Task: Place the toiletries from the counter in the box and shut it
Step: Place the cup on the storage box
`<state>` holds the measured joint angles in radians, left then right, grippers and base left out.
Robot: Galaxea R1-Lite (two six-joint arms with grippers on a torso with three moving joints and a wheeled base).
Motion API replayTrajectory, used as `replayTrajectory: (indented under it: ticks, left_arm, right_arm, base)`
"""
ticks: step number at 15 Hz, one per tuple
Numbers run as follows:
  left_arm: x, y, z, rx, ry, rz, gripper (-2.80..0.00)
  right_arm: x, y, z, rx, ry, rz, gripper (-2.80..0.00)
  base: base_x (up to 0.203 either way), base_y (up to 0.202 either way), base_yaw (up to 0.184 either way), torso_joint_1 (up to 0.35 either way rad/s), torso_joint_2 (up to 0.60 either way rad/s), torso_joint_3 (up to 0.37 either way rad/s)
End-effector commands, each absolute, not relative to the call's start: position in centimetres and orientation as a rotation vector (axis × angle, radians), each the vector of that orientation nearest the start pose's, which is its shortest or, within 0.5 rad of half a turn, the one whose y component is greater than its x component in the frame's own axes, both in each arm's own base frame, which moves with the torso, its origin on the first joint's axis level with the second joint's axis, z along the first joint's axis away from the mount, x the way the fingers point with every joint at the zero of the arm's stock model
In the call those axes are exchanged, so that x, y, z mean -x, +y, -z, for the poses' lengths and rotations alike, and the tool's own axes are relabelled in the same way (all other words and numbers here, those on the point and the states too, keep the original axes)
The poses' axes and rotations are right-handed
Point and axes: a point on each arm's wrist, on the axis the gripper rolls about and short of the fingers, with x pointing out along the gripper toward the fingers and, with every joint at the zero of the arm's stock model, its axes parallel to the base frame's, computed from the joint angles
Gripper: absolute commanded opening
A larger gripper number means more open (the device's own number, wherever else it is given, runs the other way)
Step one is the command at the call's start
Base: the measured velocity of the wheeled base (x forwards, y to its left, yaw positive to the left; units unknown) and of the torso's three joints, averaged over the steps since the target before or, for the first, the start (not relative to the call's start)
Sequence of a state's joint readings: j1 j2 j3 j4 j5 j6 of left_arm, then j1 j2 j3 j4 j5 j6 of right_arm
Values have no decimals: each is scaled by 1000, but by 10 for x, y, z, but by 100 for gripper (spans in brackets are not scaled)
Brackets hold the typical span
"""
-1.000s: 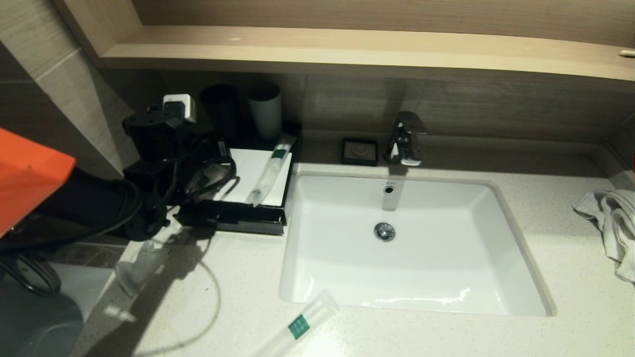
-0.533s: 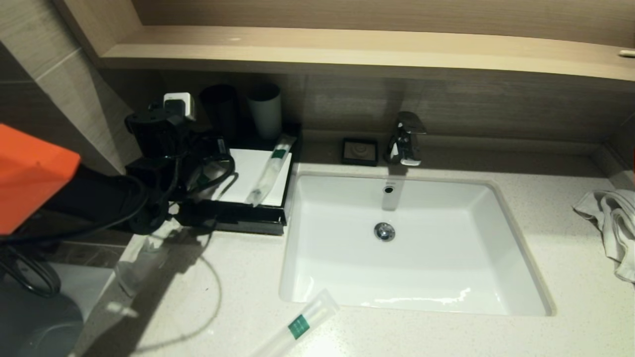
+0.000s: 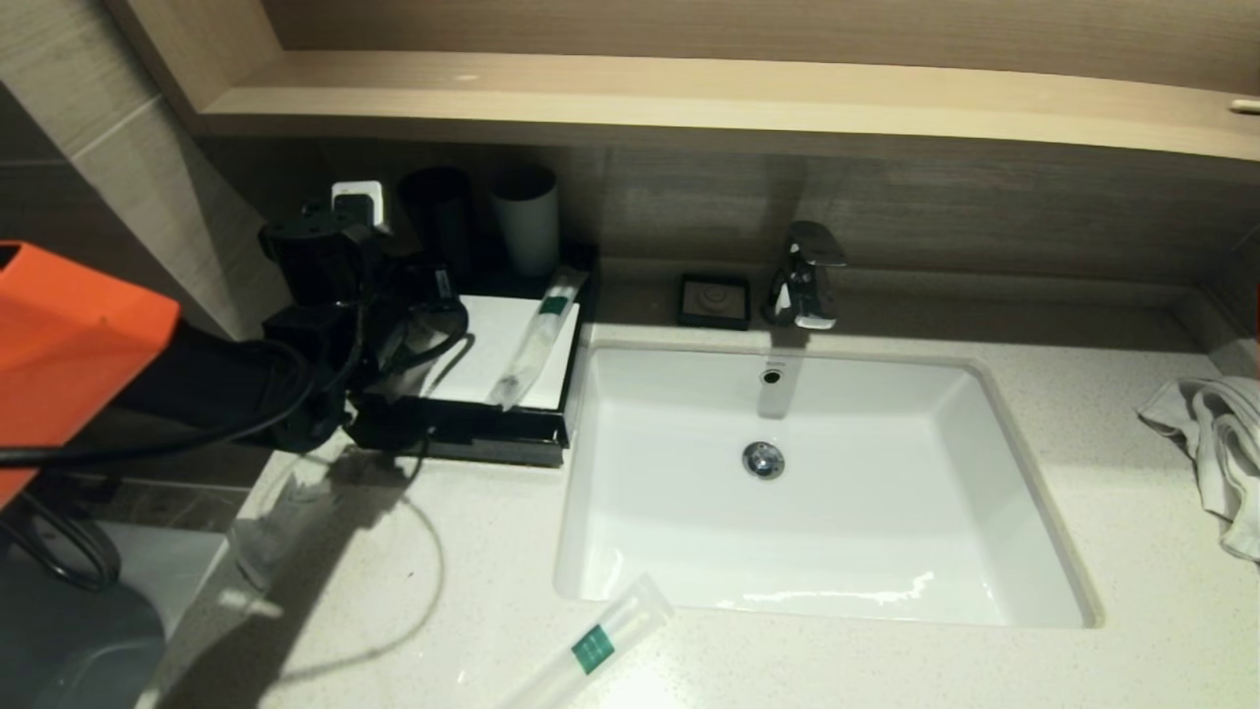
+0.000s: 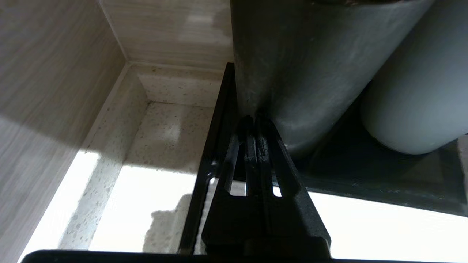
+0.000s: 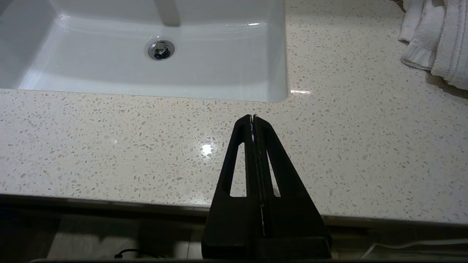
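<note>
Hovering over box (image 3: 463, 433), left gripper (image 4: 255, 120) fingers together, empty; right gripper (image 5: 253, 117) fingers together.

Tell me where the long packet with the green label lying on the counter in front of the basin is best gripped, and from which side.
Grip the long packet across its narrow width near the green label, coming straight down from above. It lies flat and diagonal on the counter, its far end jutting over the basin rim, so only its slim sides offer a pinch. Its near end runs out of the head view.
</note>
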<state>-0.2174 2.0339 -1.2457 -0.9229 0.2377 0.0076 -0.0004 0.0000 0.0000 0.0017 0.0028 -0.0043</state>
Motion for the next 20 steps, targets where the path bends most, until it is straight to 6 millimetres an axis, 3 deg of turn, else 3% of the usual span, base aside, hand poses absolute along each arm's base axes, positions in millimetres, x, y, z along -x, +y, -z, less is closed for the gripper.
replayTrajectory:
  ticks: [1,9,20]
  left_arm:
    - [-408,-85,-210,21,-131,-22,-280]
    - [-407,-85,-216,25,-136,-20,-280]
    - [-349,-76,-233,24,-119,-7,-280]
  right_arm:
    - [23,0,-75,5,2,-3,-280]
    - [23,0,-75,5,2,-3,-280]
    - [23,0,-75,5,2,-3,-280]
  base:
    - [0,0,0,0,0,0]
    - [0,0,0,0,0,0]
    - [0,0,0,0,0,0]
